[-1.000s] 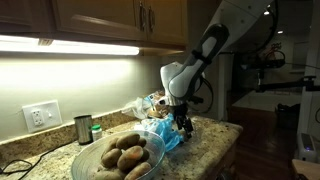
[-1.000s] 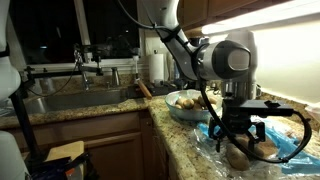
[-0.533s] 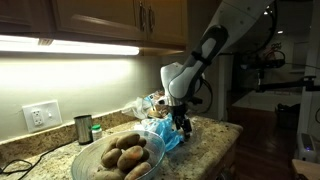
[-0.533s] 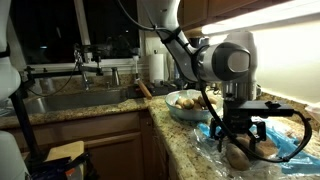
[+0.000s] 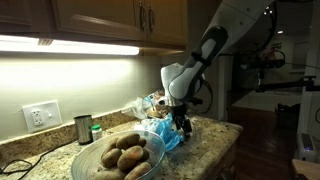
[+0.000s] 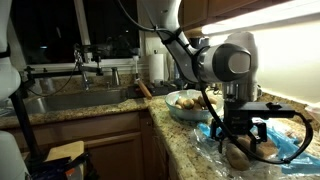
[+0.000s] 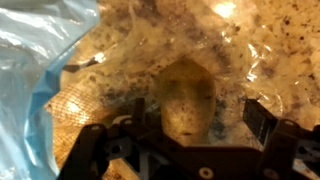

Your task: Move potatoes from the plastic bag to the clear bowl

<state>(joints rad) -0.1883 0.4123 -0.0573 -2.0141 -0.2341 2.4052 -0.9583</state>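
1. Several potatoes [image 5: 125, 156] (brown, oval, rough-skinned) are heaped in the clear bowl [image 5: 88, 163]. In both exterior views they fill most of it [image 6: 187, 99].
2. Clear bowl: wide, shallow and glossy-rimmed. It stands on the speckled stone surface [image 5: 212, 137], with the plastic bag [image 5: 163, 131] just beside it.
3. Plastic bag: crinkled, part clear and part blue, spread out flat on the surface. In the wrist view the blue part [image 7: 30, 70] takes up the left side.
4. One single potato [image 7: 188, 95] lies apart from the bowl amid the clear crinkled film (whether on it or under it cannot be told). It is seen directly below the jaws in an exterior view [image 6: 238, 156].
5. Jaws: spread wide open and gripping nothing. They are lowered close over the single potato, which lies centred between the two dark tips in the wrist view.
6. Arm [image 5: 212, 45]: white and black, reaching down from above to the bag.
7. Metal cup [image 5: 83, 128]: small, standing by the wall, well apart from the bag.
8. Sink [image 6: 70, 100]: set in the adjoining counter run, with a faucet [image 6: 80, 62] behind it.
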